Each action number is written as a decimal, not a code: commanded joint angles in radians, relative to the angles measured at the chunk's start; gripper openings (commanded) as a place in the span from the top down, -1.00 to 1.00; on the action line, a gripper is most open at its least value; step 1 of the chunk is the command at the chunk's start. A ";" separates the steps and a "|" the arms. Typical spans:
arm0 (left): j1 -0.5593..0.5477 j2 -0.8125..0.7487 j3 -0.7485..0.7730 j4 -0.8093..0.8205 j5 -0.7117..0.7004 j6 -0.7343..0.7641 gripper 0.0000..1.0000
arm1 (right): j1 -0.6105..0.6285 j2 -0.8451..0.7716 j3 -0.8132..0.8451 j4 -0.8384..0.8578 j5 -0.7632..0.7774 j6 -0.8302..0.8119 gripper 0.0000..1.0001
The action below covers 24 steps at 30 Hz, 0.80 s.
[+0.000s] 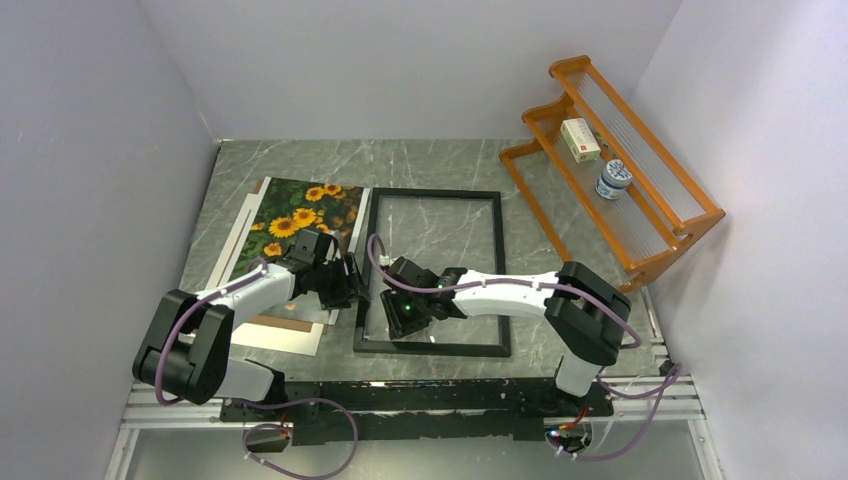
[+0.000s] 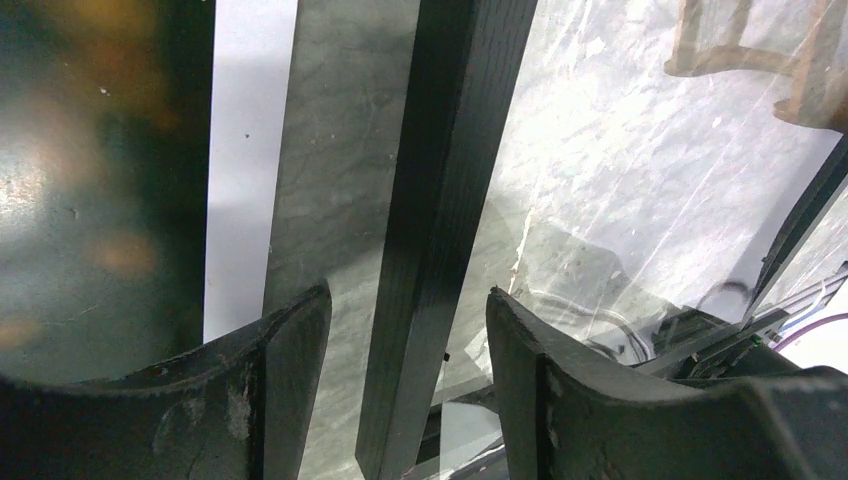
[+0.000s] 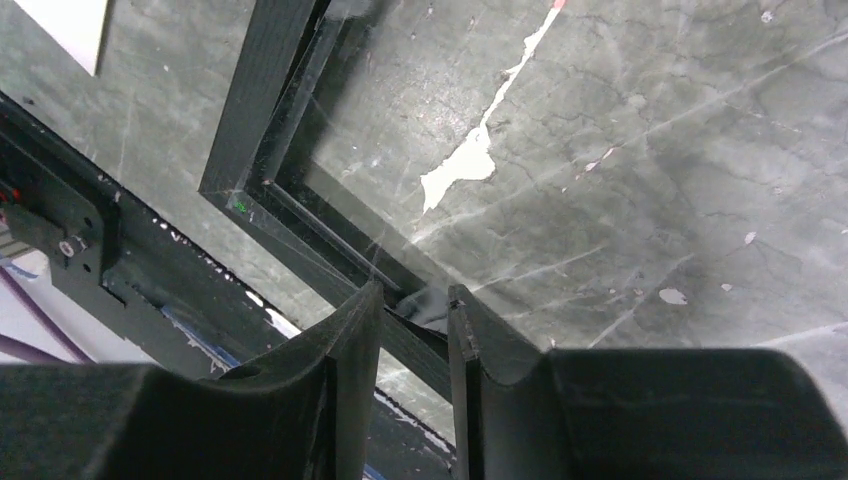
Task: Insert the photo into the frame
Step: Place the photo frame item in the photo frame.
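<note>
**On the grey table: both arms at the frame's near-left corner**

Table [image 1: 440, 165] is grey marble. The frame [image 1: 432, 192] lies flat mid-table, black rails, marble visible through the middle. Orange rack [image 1: 573, 68] sits far right, well apart.

Photo [image 1: 300, 212] lies flat just left of the frame, outside it, on top of a white mat [image 1: 290, 338]. Its right edge is close beside the frame's left rail.

Right arm [image 1: 510, 292] reaches left across the frame's near half, forearm roughly level, wrist pitched down at the near-left corner. Left arm [image 1: 250, 290] is folded at the elbow, forearm crossing the photo's near end, wrist at the frame's left rail.

Left gripper [image 2: 408, 340]: spread wide, fingers [image 2: 290, 400] straddling the left rail, clear gap either side, not touching.

Right gripper [image 3: 415, 300]: part open, fingers [image 3: 350, 370] straddling the near rail's inner lip right by the corner.
</note>
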 commanded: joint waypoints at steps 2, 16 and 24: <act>-0.006 0.015 -0.017 0.012 0.003 0.001 -0.29 | 0.007 0.025 0.033 0.010 0.038 -0.024 0.31; -0.006 0.000 -0.017 0.006 -0.010 0.002 -0.30 | 0.007 -0.119 -0.013 0.005 0.151 0.002 0.28; -0.006 0.010 -0.012 0.025 0.012 0.000 -0.31 | -0.084 -0.261 -0.124 -0.085 0.246 0.083 0.24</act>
